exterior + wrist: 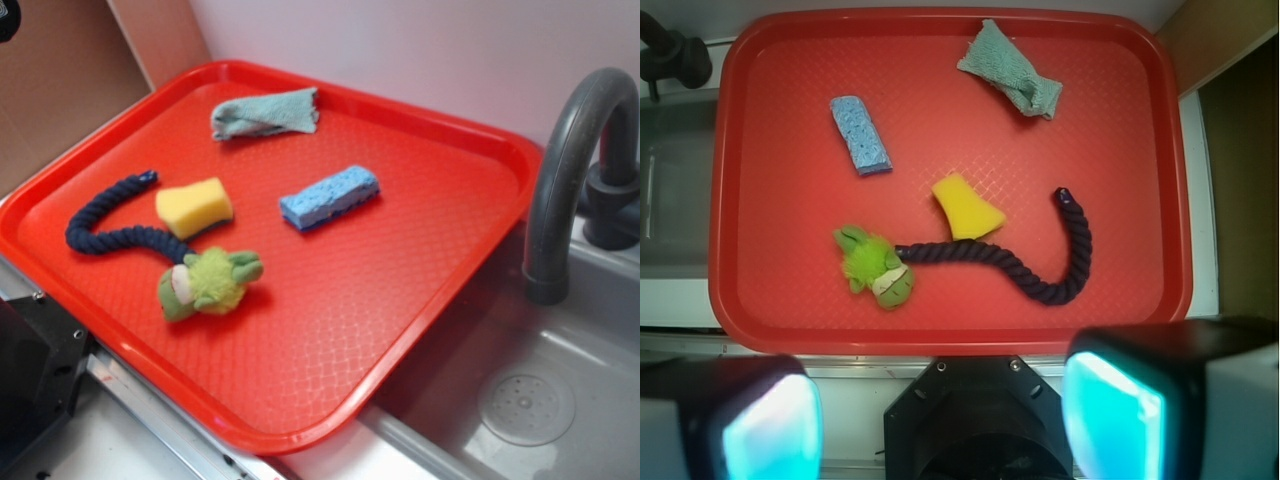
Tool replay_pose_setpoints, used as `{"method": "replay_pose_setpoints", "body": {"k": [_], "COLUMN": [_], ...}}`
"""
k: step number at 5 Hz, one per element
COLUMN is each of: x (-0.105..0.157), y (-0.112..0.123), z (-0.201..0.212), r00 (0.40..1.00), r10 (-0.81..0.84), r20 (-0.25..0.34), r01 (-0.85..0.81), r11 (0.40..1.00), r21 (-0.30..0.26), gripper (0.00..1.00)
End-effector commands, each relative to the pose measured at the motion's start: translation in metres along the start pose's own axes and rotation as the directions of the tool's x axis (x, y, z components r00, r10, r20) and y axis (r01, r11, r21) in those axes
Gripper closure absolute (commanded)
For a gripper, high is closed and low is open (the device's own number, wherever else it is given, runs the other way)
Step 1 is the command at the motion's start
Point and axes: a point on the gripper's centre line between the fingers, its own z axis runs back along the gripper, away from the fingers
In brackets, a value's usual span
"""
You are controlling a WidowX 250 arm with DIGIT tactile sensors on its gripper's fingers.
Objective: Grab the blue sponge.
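The blue sponge (330,196) lies flat near the middle of the red tray (440,270), a light-blue block with a speckled top; in the wrist view it sits at the upper left of the tray (860,134). My gripper (940,420) hangs high above the tray's near edge, far from the sponge. Its two cyan-padded fingers (770,430) stand wide apart with nothing between them. Only a small dark bit of the gripper shows in the exterior view, at the top left corner.
On the tray also lie a yellow wedge sponge (194,206), a teal-grey rag (265,113), a dark blue rope (105,215) and a green plush toy (208,282). A grey faucet (570,170) and sink basin (540,400) are to the right.
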Motion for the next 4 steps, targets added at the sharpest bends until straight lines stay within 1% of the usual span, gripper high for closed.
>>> {"method": "replay_pose_setpoints", "body": {"k": [1,2,3,4], "x": [0.0,0.023,0.048,0.07], "y": [0.0,-0.005,-0.018,-0.031], "z": [0.0,-0.016,-0.035,-0.059], "r00": [1.0,0.998,0.99,0.989], "r10": [0.0,-0.048,-0.103,-0.09], "r20": [0.0,0.034,0.095,0.119], "r01": [0.0,0.048,0.1,0.089], "r11": [1.0,0.999,0.994,0.996], "r21": [0.0,-0.011,0.04,0.016], "gripper": [0.0,0.0,0.0,0.0]}}
